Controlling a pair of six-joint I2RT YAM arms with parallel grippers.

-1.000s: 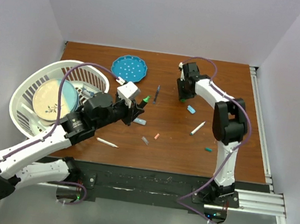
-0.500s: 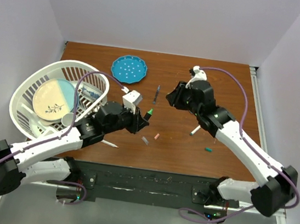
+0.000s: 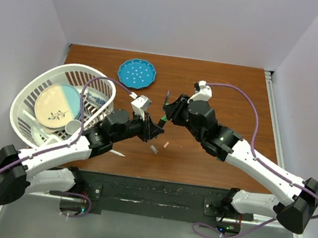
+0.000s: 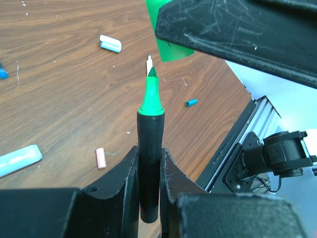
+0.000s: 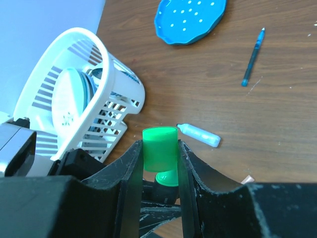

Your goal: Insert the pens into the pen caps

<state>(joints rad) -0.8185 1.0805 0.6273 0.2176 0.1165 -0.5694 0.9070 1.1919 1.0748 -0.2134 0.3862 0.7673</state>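
1. Left gripper [image 3: 156, 129] is clamped on the dark pen [image 4: 149, 148], pinching the barrel from both sides. The green tip [image 4: 151, 96] sticks out free.
2. Right gripper [image 3: 170, 113] is squeezed onto the green cap [image 5: 160, 148], with one finger on each side.
3. Pen and cap meet in mid-air, nearer the arm bases than the blue plate [image 3: 137, 73] and a little to its right.
4. The pen tip sits right at the cap's open end and is not pushed in. Cannot tell if they touch.
5. A pink cap [image 3: 166, 145] and a grey cap [image 3: 154, 149] lie on the table near each other, further from the plate than the grippers are.
6. A white pen [image 3: 117, 153] lies further out from the plate again, partly under the left arm.
7. A slim blue pen [image 5: 252, 57] lies just right of the plate.
8. A white basket [image 3: 34, 88] holding dishes stands left of the plate.
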